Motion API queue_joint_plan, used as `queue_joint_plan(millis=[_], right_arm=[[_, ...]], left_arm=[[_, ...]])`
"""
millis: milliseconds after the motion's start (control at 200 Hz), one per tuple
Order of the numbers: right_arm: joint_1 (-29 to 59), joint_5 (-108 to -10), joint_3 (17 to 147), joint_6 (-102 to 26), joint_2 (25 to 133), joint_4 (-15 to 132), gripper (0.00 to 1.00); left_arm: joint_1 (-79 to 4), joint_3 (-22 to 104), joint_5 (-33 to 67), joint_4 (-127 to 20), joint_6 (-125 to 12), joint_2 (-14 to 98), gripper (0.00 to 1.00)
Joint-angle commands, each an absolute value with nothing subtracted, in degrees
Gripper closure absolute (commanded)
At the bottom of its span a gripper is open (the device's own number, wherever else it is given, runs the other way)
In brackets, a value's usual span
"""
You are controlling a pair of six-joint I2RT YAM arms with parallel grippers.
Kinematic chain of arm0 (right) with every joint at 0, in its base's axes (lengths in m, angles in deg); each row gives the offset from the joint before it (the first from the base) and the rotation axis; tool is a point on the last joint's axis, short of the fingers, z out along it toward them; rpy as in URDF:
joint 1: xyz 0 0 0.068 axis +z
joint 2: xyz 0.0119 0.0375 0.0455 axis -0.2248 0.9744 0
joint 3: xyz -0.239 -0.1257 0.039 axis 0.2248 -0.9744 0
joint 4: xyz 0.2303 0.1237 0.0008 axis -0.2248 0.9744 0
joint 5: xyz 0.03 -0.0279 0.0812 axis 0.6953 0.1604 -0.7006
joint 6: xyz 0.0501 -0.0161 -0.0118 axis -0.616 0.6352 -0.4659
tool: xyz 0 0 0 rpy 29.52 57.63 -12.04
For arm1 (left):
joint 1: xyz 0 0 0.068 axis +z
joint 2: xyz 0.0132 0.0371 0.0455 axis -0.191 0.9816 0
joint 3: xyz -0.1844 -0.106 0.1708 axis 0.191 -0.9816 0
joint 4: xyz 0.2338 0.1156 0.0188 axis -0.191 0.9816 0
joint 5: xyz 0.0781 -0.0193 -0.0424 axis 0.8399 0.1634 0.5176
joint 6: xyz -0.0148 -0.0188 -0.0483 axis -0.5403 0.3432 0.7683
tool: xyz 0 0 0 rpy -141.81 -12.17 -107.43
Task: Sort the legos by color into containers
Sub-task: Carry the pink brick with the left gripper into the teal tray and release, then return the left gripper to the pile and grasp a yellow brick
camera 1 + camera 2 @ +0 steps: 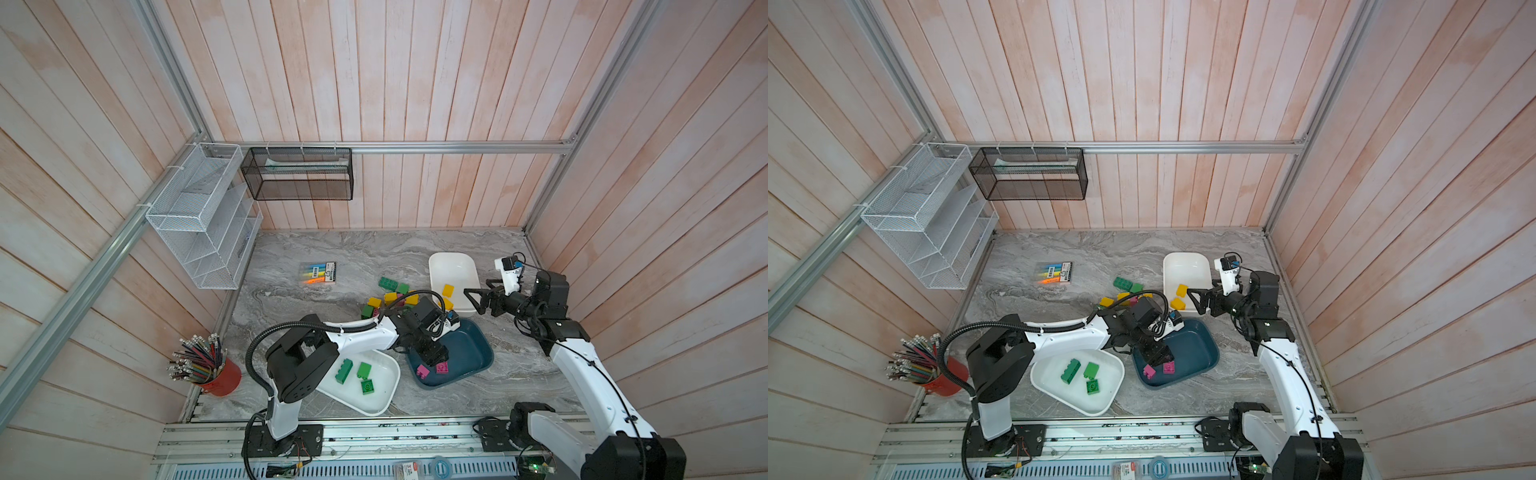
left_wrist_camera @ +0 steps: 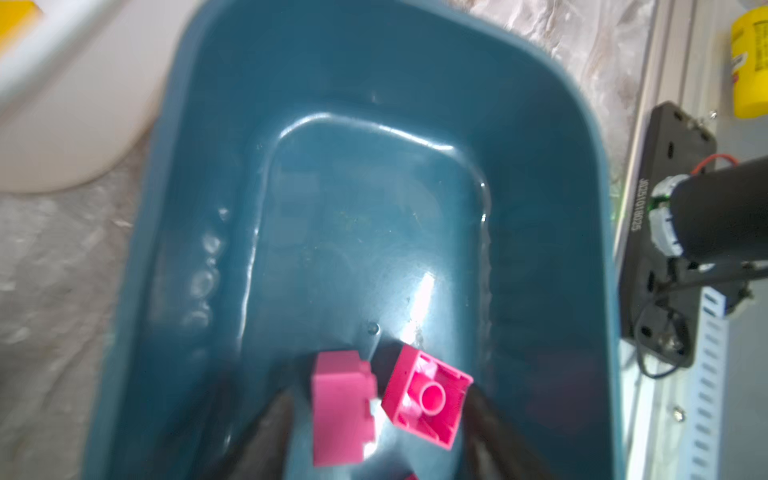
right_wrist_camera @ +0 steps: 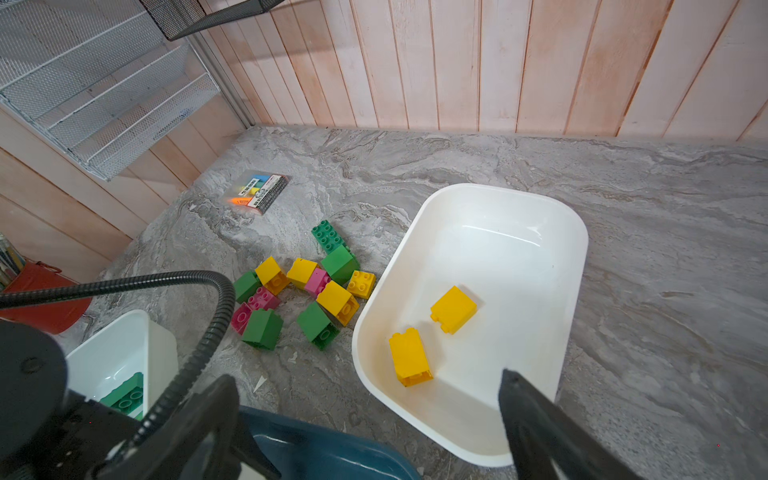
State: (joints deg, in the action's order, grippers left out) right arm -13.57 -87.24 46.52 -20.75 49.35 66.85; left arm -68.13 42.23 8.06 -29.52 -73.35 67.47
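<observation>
Legos (image 1: 390, 297) are going one colour per tub: green ones (image 1: 364, 370) sit in the near white tub (image 1: 374, 405); three pink bricks (image 2: 343, 411) lie loose in the teal tub (image 1: 473, 353) under the left gripper (image 1: 434, 358), jaws parted, gripping nothing. Farther right, the right gripper (image 1: 471, 300) gapes empty by the far white tub (image 1: 453, 266) of yellow ones (image 3: 453, 309); the mixed pile (image 3: 307, 291) lies between.

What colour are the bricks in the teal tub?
Pink. The bricks in the tub show best in the left wrist view.

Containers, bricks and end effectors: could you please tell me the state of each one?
teal tub: holds three pink bricks
near white tub: holds three green bricks
far white tub: holds two yellow bricks
loose bricks: unsorted, clustered on the table
left end effector: open, above the pink bricks
right end effector: open, empty
</observation>
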Motion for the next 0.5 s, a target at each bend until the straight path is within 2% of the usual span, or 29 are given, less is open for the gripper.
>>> queue_joint_plan(millis=[0, 80, 255, 495], right_arm=[[-13.9, -88.3, 46.1, -21.1, 49.4, 66.8, 0.02], [-13.9, -89.7, 46.4, -21.3, 50.1, 66.5, 0.02], [-13.6, -92.0, 46.3, -21.6, 50.7, 65.5, 0.02], [-12.5, -91.8, 46.3, -21.2, 51.1, 65.1, 0.02]], left_arm=[[-67.2, 43.0, 9.6, -27.7, -75.3, 59.9, 0.24], [-66.2, 41.7, 9.6, -26.2, -77.4, 55.8, 0.23], [-56.9, 40.0, 9.7, -20.9, -86.9, 51.1, 0.23], [-45.4, 44.9, 10.6, -16.8, -98.5, 56.2, 0.25]])
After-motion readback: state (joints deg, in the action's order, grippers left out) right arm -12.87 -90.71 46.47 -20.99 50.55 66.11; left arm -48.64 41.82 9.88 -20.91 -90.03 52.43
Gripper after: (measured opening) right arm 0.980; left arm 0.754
